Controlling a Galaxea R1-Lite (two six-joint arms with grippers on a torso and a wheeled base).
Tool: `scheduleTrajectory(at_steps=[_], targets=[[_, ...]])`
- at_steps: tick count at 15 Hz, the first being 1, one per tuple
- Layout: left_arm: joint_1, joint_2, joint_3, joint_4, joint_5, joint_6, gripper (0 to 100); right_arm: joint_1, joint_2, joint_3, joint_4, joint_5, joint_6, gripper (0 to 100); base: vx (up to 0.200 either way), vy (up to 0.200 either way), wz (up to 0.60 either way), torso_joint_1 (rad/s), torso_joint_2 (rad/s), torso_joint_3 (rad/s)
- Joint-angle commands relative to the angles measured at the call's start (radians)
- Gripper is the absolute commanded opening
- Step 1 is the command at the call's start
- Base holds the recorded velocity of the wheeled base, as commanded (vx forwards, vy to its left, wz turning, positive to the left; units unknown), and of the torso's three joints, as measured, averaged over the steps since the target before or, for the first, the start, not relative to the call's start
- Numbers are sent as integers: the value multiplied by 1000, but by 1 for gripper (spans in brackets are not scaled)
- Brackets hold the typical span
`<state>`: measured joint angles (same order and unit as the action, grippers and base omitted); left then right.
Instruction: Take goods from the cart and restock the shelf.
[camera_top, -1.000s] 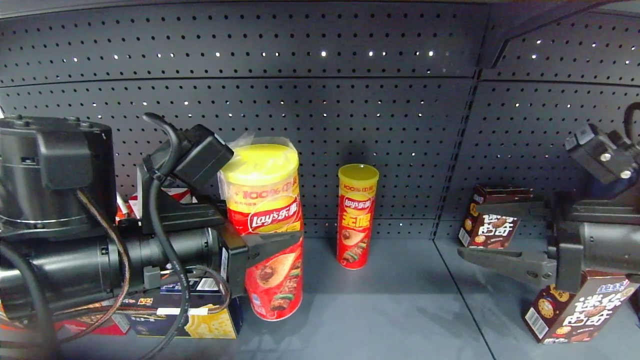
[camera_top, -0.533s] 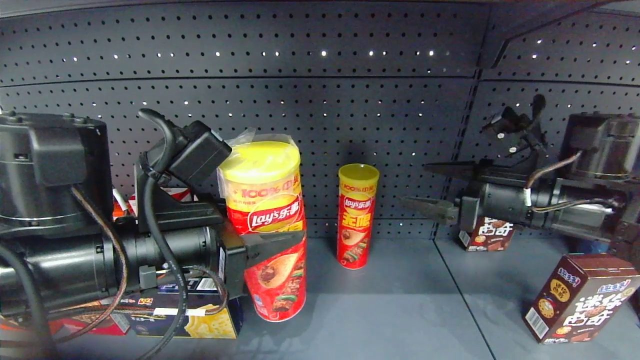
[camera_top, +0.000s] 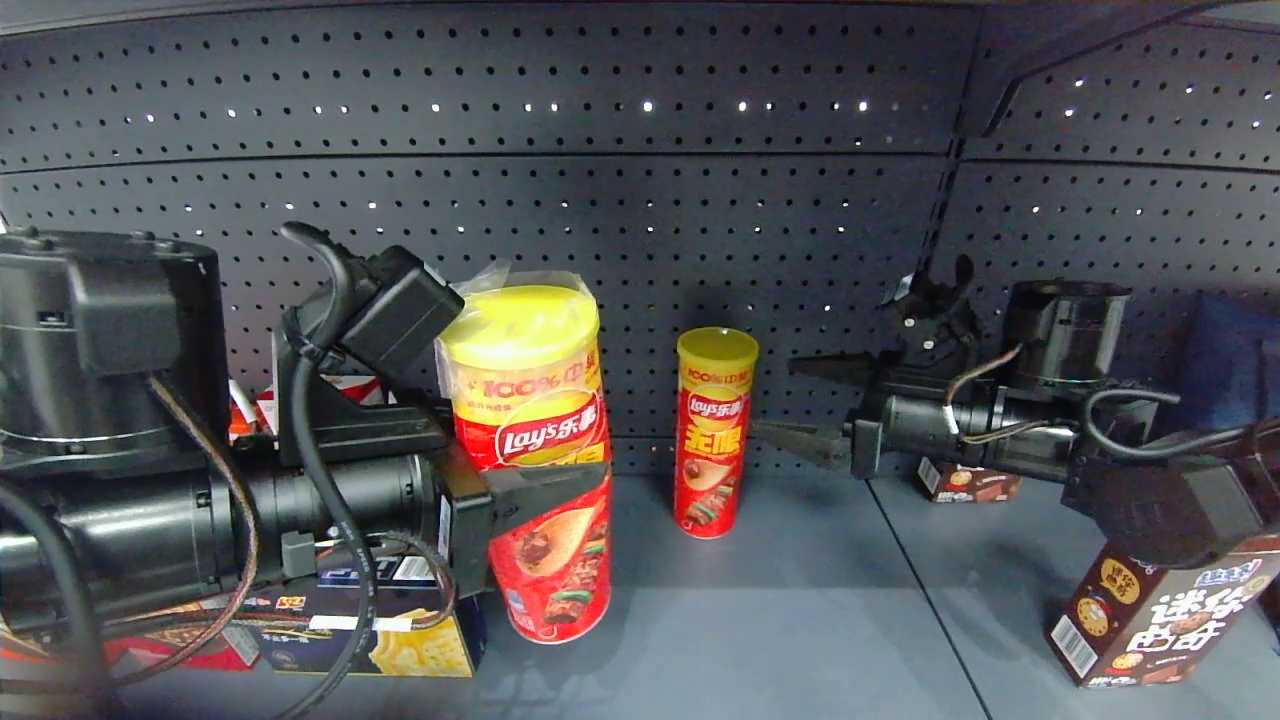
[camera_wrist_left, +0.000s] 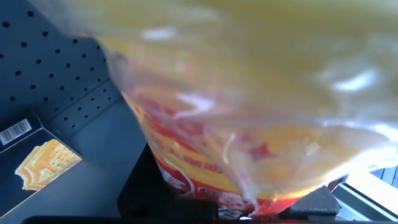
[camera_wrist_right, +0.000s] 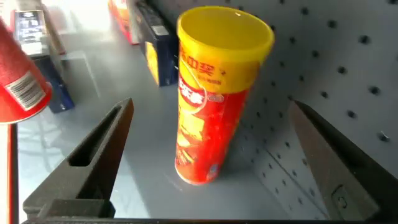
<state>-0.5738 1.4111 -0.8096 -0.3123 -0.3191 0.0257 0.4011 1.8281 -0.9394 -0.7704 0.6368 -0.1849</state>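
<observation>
A large yellow-lidded red chip can (camera_top: 530, 450), wrapped in clear plastic, is held up above the left-centre of the shelf floor (camera_top: 760, 620). My left gripper (camera_top: 545, 490) is shut on its middle. The same wrapped can (camera_wrist_left: 249, 106) shows close up in the left wrist view. A slimmer chip can (camera_top: 714, 430) stands upright against the pegboard in the middle. My right gripper (camera_top: 800, 405) hangs open just to its right, fingers pointing at it without touching. In the right wrist view the slim can (camera_wrist_right: 214, 93) stands between and beyond the open fingers (camera_wrist_right: 93, 155).
A brown biscuit box (camera_top: 1150, 615) stands at the front right, and another (camera_top: 965, 482) lies behind the right arm. A blue and yellow box (camera_top: 390, 635) and red packs (camera_top: 200, 650) lie low on the left. The pegboard wall (camera_top: 640, 200) closes the back.
My right arm has swung left from in front of the brown boxes to beside the slim chip can, still open. The left arm and its can have stayed put.
</observation>
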Motion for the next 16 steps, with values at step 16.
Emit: scheduleTrajectory(at_steps=[16], targets=[[12,14,1,-1,0,0,0,51,255,-99,-75,87,1,100,0,0,0,0,0,0]])
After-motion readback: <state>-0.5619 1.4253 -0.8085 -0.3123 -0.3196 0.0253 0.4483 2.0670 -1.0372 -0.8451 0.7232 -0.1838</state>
